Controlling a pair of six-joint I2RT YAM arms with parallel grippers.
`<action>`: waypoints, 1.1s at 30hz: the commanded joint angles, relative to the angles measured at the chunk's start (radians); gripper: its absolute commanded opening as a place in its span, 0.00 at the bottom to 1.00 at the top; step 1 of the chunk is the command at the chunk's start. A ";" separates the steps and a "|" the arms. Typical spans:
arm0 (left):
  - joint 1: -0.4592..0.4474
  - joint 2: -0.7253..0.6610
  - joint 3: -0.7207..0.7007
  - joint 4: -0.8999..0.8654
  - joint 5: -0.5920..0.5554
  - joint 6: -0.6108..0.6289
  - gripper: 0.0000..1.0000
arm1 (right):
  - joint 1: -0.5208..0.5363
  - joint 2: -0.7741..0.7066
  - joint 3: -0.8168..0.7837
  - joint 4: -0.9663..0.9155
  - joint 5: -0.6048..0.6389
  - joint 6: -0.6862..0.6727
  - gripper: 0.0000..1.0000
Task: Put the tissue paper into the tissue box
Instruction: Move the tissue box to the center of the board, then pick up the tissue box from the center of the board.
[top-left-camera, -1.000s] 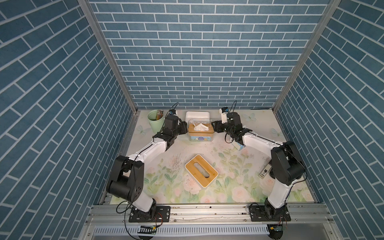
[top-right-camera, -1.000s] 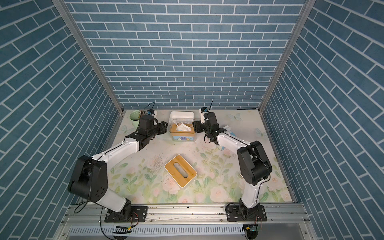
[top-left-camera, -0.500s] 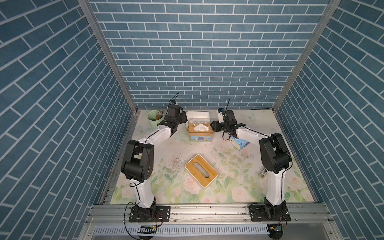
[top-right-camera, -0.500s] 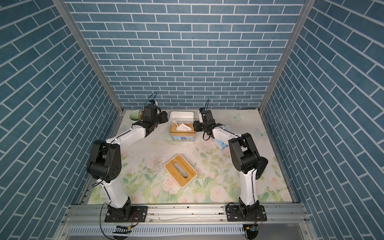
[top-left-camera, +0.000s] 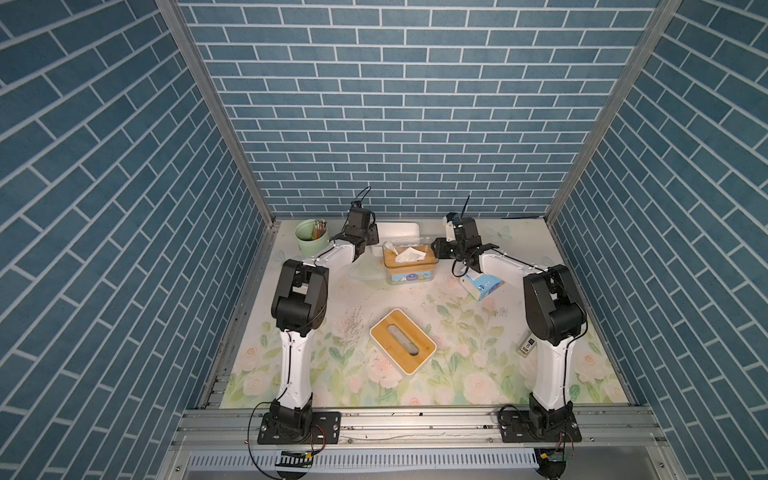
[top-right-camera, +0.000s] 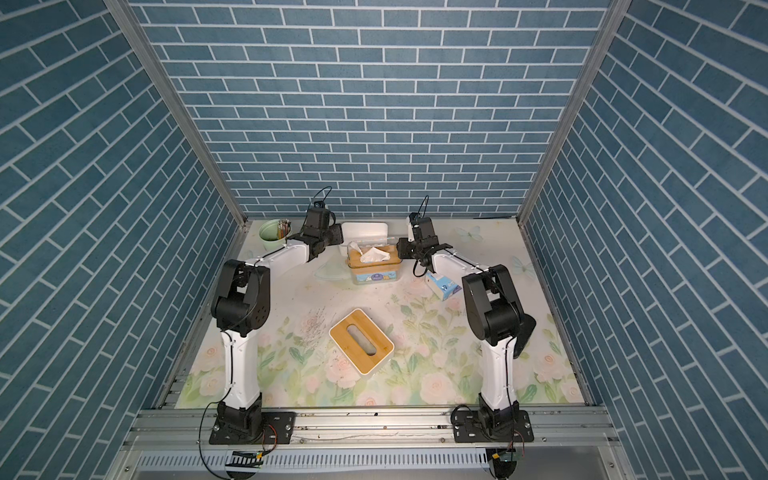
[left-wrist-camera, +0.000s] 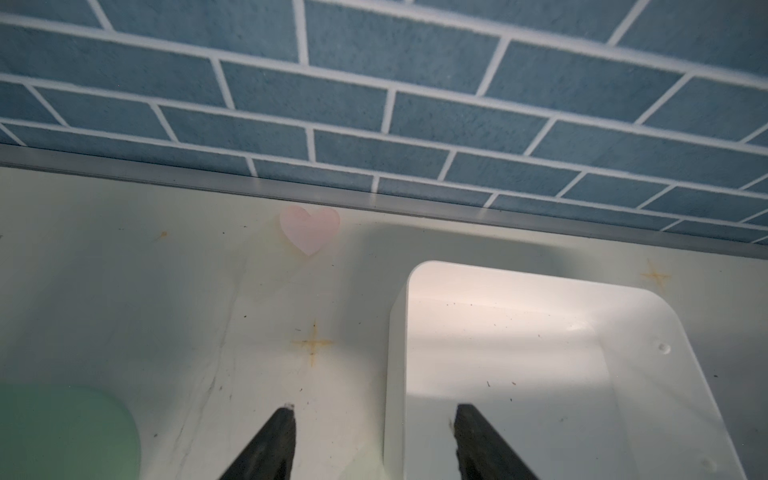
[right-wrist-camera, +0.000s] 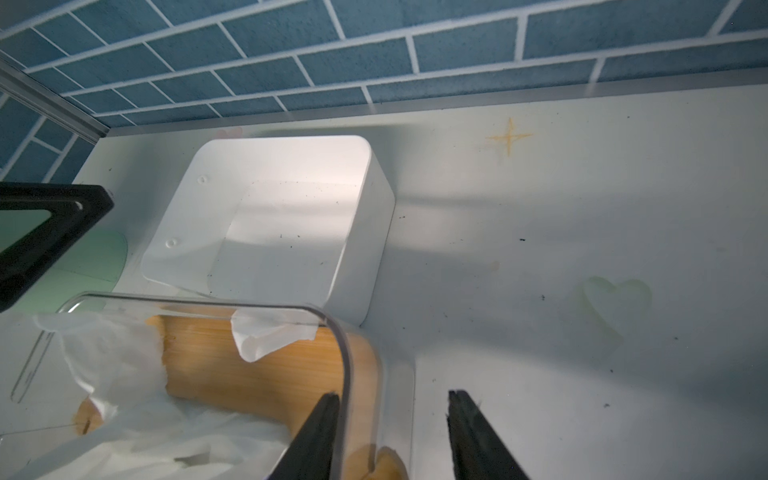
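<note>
In both top views, mid-frame, the tissue paper (top-left-camera: 409, 254) sits bunched on the bamboo lid (top-left-camera: 430, 255) inside the clear tissue box (top-left-camera: 409, 276); I judge the job is still to be done. Left wrist view, bottom centre: the left gripper (left-wrist-camera: 372, 413) gapes empty astride a white tub's (left-wrist-camera: 395, 332) wall. Right wrist view, bottom centre: the right gripper (right-wrist-camera: 392, 397) straddles that box's wall, jaws apart.

Lidded tissue box (top-left-camera: 409, 276) at back of floral surface (top-left-camera: 478, 353), tissue paper (top-left-camera: 409, 254) poking from its top; left end effector (top-left-camera: 372, 237) and right end effector (top-left-camera: 436, 248) flank it, white tub (top-left-camera: 397, 228) behind, green pencil cup (top-left-camera: 309, 241) far left, loose slotted wooden lid lying nearer front.
</note>
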 joint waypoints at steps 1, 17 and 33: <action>0.006 0.071 0.090 -0.042 0.006 0.030 0.63 | -0.015 -0.023 -0.016 -0.002 0.017 0.026 0.46; 0.010 0.308 0.369 -0.153 -0.003 0.067 0.19 | -0.018 -0.174 -0.135 0.069 -0.053 0.031 0.56; 0.042 0.086 0.326 -0.152 -0.030 0.045 0.00 | -0.017 -0.363 -0.276 0.035 -0.039 -0.014 0.60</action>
